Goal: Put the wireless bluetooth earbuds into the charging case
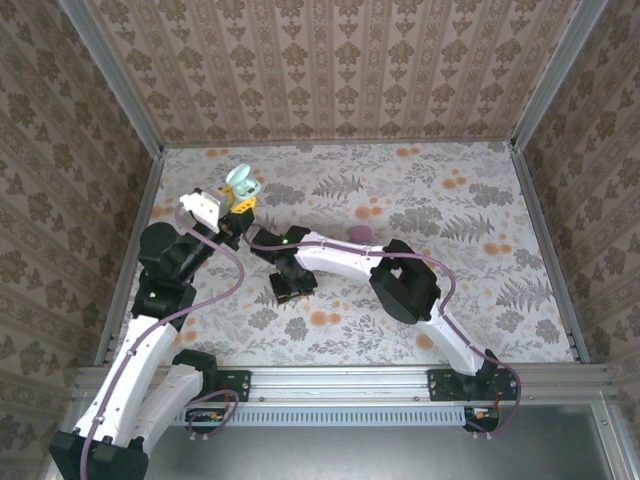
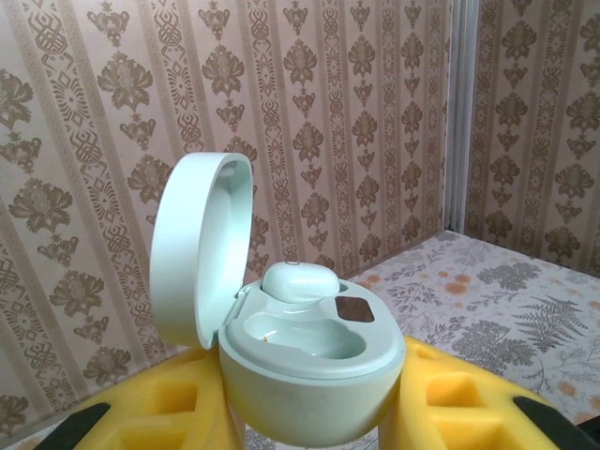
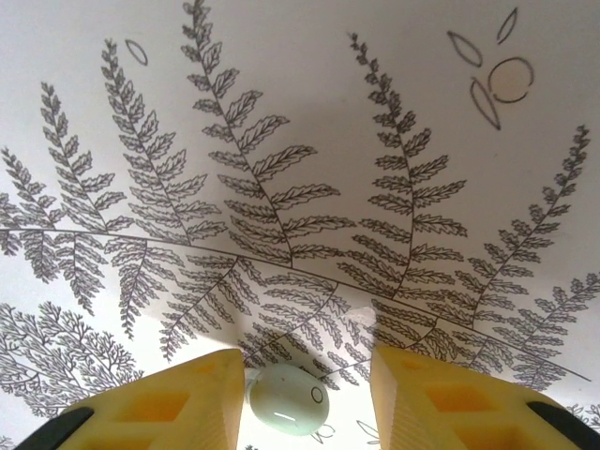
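Note:
My left gripper [image 2: 314, 417] is shut on the mint charging case [image 2: 314, 375], holding it up with its lid [image 2: 202, 248] hinged open. One pale mint earbud [image 2: 300, 279] sits in the case's far socket, and the near socket [image 2: 300, 339] is bare. From above, the case [image 1: 240, 183] hangs over the table's back left. My right gripper [image 1: 291, 288] is down at the table, open around a second pale mint earbud [image 3: 286, 398]. That bud lies on the cloth against the left finger [image 3: 178, 403], with a gap to the right finger [image 3: 450, 398].
A pink oval case [image 1: 359, 233] lies on the fern-patterned cloth [image 1: 480, 230] just beyond the right forearm, toward the back wall. Patterned walls and a metal frame [image 1: 535, 200] close in the table at the back and sides.

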Robot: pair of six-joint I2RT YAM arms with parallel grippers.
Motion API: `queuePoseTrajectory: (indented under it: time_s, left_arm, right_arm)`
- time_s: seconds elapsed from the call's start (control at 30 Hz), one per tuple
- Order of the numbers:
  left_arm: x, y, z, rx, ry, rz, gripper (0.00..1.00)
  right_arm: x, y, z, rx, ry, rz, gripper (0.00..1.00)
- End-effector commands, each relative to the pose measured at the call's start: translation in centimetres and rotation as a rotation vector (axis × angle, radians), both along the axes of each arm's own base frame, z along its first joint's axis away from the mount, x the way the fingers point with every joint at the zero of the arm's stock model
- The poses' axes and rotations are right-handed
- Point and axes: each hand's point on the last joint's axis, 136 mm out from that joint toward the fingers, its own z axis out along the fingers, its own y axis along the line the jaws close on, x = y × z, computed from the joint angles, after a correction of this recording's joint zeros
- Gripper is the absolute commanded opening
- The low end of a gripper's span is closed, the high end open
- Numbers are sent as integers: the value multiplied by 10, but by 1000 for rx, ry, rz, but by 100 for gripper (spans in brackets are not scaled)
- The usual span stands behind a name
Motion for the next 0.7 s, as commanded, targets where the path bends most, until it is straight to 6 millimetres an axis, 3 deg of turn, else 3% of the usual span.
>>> queuePoseTrajectory:
  time_s: [0.0,0.27,0.53,0.67]
  left_arm:
    - [-4,2,7,4,-36,4,31]
    - [-5,1,8,1,-34,-4,31]
    - [-4,1,8,-12,-29,-8,31]
    - [-3,0,7,-15,-24,-9,31]
  right_arm:
    - [-14,-5,-2,-40,35,31,43]
    - [-20,-24,-11,-105,37,35,37]
    - [-19,-39,-1,-94,11,16,32]
    - [-16,-58,-1,-120,-2,-6,32]
